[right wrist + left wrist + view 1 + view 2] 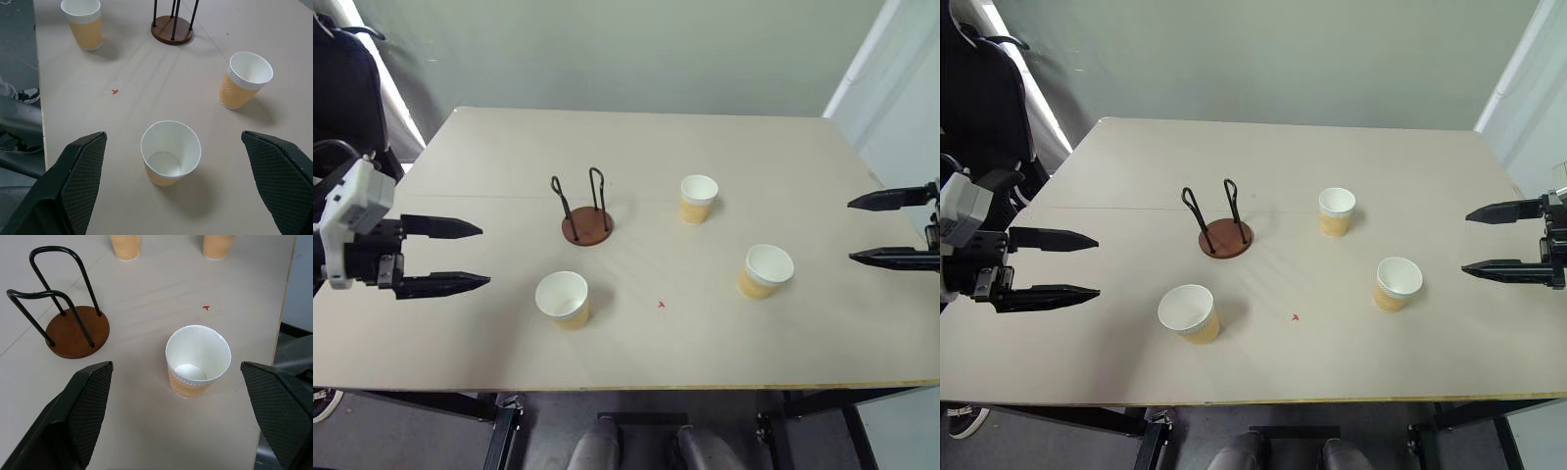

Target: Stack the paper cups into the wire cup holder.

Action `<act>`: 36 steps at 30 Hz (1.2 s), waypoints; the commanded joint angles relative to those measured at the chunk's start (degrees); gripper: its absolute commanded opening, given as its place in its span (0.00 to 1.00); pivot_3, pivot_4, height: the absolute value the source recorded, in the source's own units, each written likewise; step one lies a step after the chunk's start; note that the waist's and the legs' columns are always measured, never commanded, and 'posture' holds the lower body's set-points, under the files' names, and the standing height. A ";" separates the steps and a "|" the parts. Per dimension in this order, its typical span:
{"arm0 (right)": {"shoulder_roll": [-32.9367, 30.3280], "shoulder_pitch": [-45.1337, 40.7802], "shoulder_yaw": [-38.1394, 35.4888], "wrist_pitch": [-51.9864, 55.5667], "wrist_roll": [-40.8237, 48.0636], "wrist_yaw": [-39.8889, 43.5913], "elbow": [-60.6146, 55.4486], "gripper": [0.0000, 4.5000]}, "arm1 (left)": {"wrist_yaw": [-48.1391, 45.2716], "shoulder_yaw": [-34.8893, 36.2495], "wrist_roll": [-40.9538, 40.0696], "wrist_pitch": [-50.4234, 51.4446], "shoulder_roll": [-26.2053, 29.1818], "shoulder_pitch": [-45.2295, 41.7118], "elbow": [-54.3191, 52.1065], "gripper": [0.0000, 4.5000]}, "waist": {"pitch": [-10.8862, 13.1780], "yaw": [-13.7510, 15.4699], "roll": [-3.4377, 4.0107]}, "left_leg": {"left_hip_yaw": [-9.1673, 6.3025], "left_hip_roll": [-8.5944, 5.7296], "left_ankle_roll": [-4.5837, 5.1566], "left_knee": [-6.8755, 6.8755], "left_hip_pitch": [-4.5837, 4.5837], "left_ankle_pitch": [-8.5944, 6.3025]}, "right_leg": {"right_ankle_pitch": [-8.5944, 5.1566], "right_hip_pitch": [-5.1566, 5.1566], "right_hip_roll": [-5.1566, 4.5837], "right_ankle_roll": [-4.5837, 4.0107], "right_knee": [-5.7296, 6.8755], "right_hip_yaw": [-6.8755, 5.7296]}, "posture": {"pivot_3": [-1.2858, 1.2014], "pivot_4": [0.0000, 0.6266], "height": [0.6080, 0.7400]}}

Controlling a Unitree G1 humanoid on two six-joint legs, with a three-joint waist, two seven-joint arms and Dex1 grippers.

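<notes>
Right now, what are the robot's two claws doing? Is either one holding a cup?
Left gripper: open, holding nothing, off to the side of the paper cups.
Right gripper: open, holding nothing.

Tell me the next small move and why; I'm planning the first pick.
Probably lower the open left claw around the near tan-yellow paper cup: it stands upright and untouched, nearest that claw, and the black wire holder on its wooden disc is empty.

A pale table [783,147] bears a tiny red mark [661,305], perhaps tape.
</notes>
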 commanded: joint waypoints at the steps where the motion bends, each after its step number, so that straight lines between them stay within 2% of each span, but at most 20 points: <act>1: -0.45 -0.88 -1.04 0.15 0.36 -0.18 -1.12 1.00 | 0.29 1.27 0.17 -0.80 0.46 -0.73 -1.02 0.99 | 0.00 0.00 0.00 | 0.00 0.00 0.00 0.00 0.00 0.00 | 0.00 0.00 0.00 0.00 0.00 0.00 | 0.52 0.24 1.00; 6: -0.45 -0.77 -1.22 0.26 0.36 -0.32 -1.29 1.00 | 1.15 0.28 1.40 -1.81 0.07 -1.54 -0.24 0.99 | 0.00 0.00 0.00 | 0.00 0.00 0.00 0.00 0.00 0.00 | 0.00 0.00 0.00 0.00 0.00 0.00 | 0.52 0.24 1.00; 10: -0.38 -0.75 -1.31 0.36 0.37 -0.53 -1.43 1.00 | 7.96 -4.44 6.76 -5.47 -2.43 -6.60 2.92 0.99 | 0.00 0.13 0.00 | -0.01 0.00 0.01 0.01 0.08 0.01 | 0.00 0.07 0.00 0.00 0.01 0.00 | 0.52 0.24 1.00; 15: -0.13 -1.32 -0.90 0.39 0.19 -0.66 -1.19 1.00 | 15.88 -14.38 14.03 -6.64 -8.37 -18.56 8.53 0.99 | 0.00 0.20 0.00 | -0.01 0.00 0.02 0.04 0.18 0.04 | 0.01 0.15 -0.01 -0.01 0.06 -0.01 | 0.52 0.24 1.00; 21: -0.04 -1.60 -0.81 0.53 0.03 -0.78 -1.27 1.00 | 22.27 -21.59 17.79 -1.97 -16.91 -25.14 9.75 0.99 | 0.00 0.10 -0.01 | 0.04 -0.01 0.01 0.01 0.10 0.05 | 0.06 0.12 -0.02 0.01 -0.02 -0.01 | 0.52 0.24 1.00; 28: -0.57 -0.59 -2.26 1.37 0.96 -0.32 -2.59 1.00 | 25.86 -24.47 20.57 -1.42 -23.08 -29.72 15.44 0.99 | 0.02 0.15 -0.03 | 0.05 -0.01 -0.06 -0.06 0.12 0.24 | -0.01 0.15 -0.01 0.14 -0.04 0.00 | 0.52 0.24 1.00; 36: -0.24 -0.21 -2.35 1.67 0.93 -1.10 -3.44 1.00 | 27.55 -28.80 25.14 -4.69 -31.82 -36.06 26.87 0.99 | 0.04 0.52 -0.06 | 0.04 -0.05 0.04 0.07 0.19 0.33 | -0.01 0.36 -0.02 0.34 -0.06 0.00 | 0.52 0.24 1.00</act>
